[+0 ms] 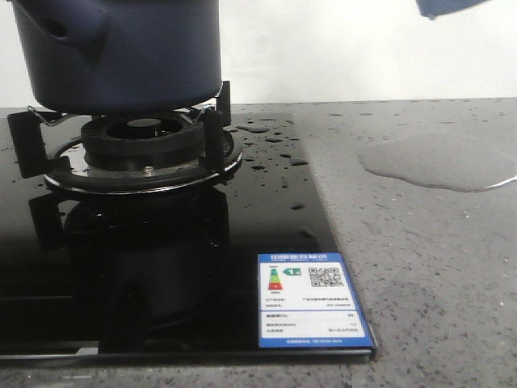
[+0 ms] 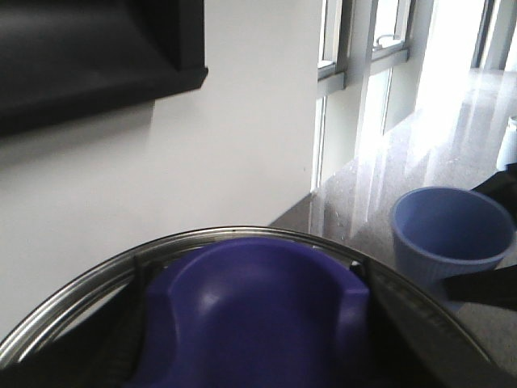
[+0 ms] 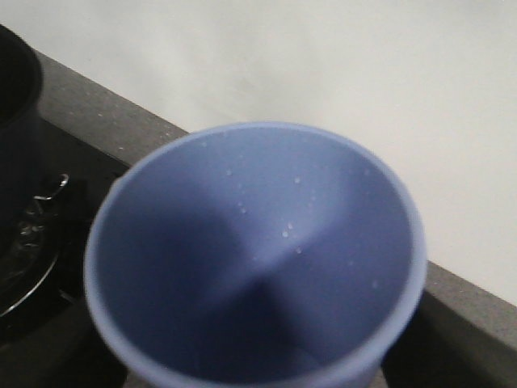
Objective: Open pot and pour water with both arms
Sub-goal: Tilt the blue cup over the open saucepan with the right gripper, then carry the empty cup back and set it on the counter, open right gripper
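1. Right, your left gripper: fingers aren't visible in the left wrist view, so can't tell if it's spread or pinching; a purple knob [image 2: 258,315] on a metal-rimmed lid [image 2: 73,295] fills the lower part of that view.
2. Right gripper: fingers hidden too, can't tell; the light blue cup [image 3: 257,257] sits right under the cam, droplets inside.
3. The pot [image 1: 121,52] sits on the burner grate [image 1: 141,149], stubby handle twd the left.
4. Water [image 1: 436,160] is puddled on the grey counter [image 1: 428,283], w/ drops on the black hob glass [image 1: 161,267].
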You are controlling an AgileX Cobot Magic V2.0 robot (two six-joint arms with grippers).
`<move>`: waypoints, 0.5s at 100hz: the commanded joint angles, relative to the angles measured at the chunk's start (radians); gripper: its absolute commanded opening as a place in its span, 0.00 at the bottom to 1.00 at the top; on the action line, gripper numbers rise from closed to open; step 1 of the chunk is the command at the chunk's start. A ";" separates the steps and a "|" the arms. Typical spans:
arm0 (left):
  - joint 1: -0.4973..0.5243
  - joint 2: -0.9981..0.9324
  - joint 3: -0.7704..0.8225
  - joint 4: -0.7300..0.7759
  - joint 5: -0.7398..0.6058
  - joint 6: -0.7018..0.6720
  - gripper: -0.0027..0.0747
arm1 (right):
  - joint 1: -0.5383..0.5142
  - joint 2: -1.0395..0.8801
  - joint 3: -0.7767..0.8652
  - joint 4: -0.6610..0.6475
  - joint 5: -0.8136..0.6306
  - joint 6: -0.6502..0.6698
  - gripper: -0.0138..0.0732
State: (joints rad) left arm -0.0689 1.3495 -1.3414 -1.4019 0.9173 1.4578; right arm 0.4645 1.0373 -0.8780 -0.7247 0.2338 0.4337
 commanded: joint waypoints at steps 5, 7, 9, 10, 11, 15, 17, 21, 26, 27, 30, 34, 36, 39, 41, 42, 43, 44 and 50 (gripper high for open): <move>-0.046 0.025 -0.035 -0.039 -0.010 0.023 0.44 | -0.051 -0.121 0.120 -0.013 -0.217 0.021 0.45; -0.051 0.031 -0.035 -0.032 -0.010 0.025 0.44 | -0.061 -0.133 0.138 -0.010 -0.225 0.024 0.45; -0.054 0.039 -0.035 -0.027 -0.010 0.025 0.44 | -0.070 -0.142 0.153 -0.008 -0.234 0.029 0.45; -0.057 0.044 -0.035 -0.025 -0.010 0.025 0.44 | -0.073 -0.145 0.158 -0.008 -0.234 0.032 0.45; -0.057 0.046 -0.035 -0.020 -0.012 0.025 0.44 | -0.079 -0.150 0.162 -0.005 -0.234 0.034 0.45; -0.062 0.062 -0.035 -0.014 -0.012 0.025 0.44 | -0.093 -0.162 0.182 -0.002 -0.234 0.045 0.45; -0.062 0.070 -0.033 -0.011 -0.012 0.025 0.44 | -0.100 -0.167 0.191 0.000 -0.234 0.047 0.45; -0.062 0.081 -0.033 -0.006 -0.009 0.025 0.44 | -0.112 -0.173 0.206 0.002 -0.234 0.052 0.45; -0.062 0.096 -0.031 -0.002 -0.009 0.025 0.44 | -0.119 -0.183 0.216 0.002 -0.234 0.051 0.45; -0.062 0.098 -0.029 -0.002 -0.009 0.025 0.44 | -0.119 -0.183 0.216 0.002 -0.234 0.051 0.45; -0.062 0.103 -0.025 -0.002 -0.012 0.025 0.44 | -0.121 -0.188 0.216 0.002 -0.234 0.051 0.45; -0.062 0.110 -0.019 0.000 -0.014 0.025 0.44 | -0.121 -0.189 0.216 0.002 -0.226 0.051 0.45; -0.062 0.112 -0.016 0.003 -0.017 0.025 0.44 | -0.121 -0.191 0.216 0.002 -0.226 0.051 0.45; -0.062 0.111 -0.007 0.005 -0.025 0.025 0.44 | -0.121 -0.191 0.216 0.002 -0.234 0.051 0.45; -0.062 0.111 -0.001 0.005 -0.035 0.025 0.44 | -0.121 -0.191 0.216 0.002 -0.234 0.051 0.45; -0.062 0.111 0.004 0.005 -0.037 0.025 0.44 | -0.123 -0.191 0.216 0.002 -0.234 0.051 0.45; -0.062 0.111 0.006 0.005 -0.039 0.025 0.44 | -0.123 -0.191 0.216 0.002 -0.234 0.051 0.45; -0.062 0.111 0.008 0.005 -0.041 0.025 0.44 | -0.123 -0.191 0.216 0.002 -0.234 0.051 0.45; -0.062 0.111 0.027 0.011 -0.043 0.025 0.44 | -0.123 -0.188 0.216 0.002 -0.242 0.051 0.45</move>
State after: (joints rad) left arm -0.1244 1.4980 -1.3016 -1.3100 0.8853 1.4812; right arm 0.3503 0.8636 -0.6360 -0.7199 0.0698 0.4806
